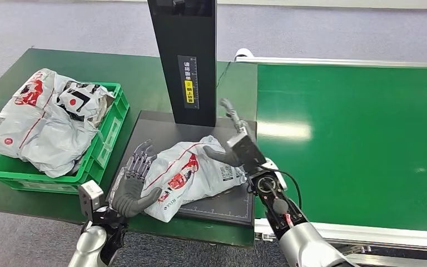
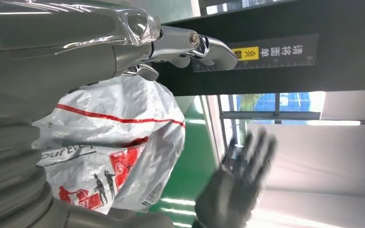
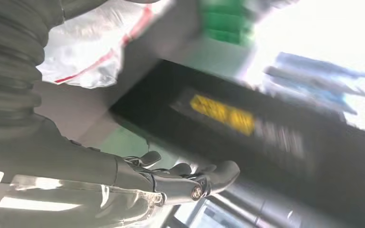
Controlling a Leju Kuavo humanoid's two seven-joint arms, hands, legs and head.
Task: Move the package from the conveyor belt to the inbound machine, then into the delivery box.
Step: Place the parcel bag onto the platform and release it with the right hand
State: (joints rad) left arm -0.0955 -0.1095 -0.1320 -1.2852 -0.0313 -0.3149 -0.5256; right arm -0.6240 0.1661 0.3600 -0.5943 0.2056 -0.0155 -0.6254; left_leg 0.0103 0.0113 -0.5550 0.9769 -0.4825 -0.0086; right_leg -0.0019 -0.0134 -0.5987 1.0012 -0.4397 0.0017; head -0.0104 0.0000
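White and crinkled, the package [image 1: 192,172] lies on the dark plate of the inbound machine [image 1: 222,208], at the foot of its black post, between the two hands. The left hand [image 1: 135,183] stands just beside the bag's near end with its fingers spread and upright; whether the thumb touches the plastic I cannot tell, but it grips nothing. The right hand [image 1: 234,146] sits at the far end of the bag, thumb lying on or just over the plastic and the other fingers lifted clear toward the post; it looks released, though the blurred right wrist view leaves that unsure. My reading is that the machine step is in hand and the box step is not yet begun. Next the left hand must close on the bag and carry it outward, past its own side, to the green delivery box [image 1: 107,139], which already holds other bags [image 1: 44,122]
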